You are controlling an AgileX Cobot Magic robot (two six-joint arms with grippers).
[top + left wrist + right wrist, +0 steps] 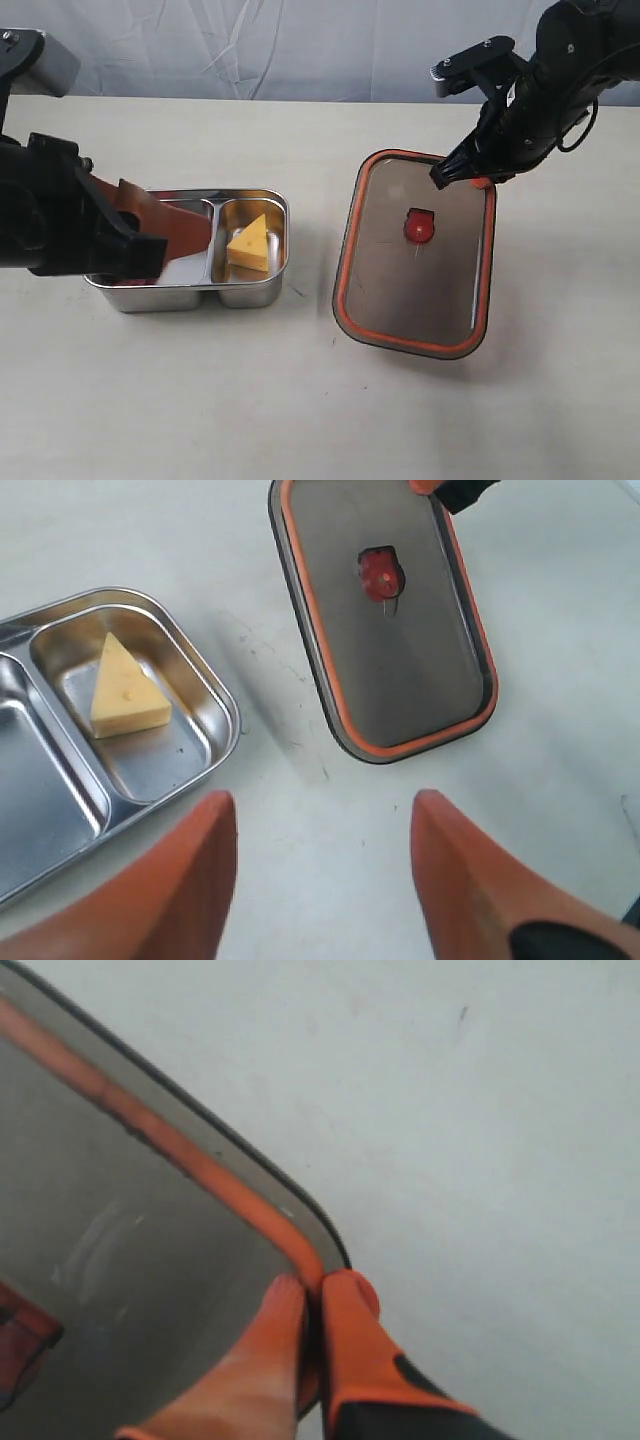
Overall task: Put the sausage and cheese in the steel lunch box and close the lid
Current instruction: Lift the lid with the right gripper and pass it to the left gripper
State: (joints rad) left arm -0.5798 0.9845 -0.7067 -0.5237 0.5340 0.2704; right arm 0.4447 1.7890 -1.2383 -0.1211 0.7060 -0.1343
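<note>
The steel lunch box [250,297] [218,685] stands left of centre. The yellow cheese [250,245] [125,690] lies in its right compartment. My left gripper [175,225] [322,800] hangs open over the left compartment, holding nothing. Only a sliver of the sausage shows; the left arm covers most of that compartment. The dark lid [420,280] [400,670] [130,1260], with an orange seal and a red valve [417,226] [380,570], is held up off the table to the right. My right gripper [470,178] [318,1285] is shut on the lid's far rim near a corner.
The pale table [300,400] spreads around both items. A gap of bare surface separates the lunch box from the lid. A grey curtain [300,40] hangs behind the table's far edge.
</note>
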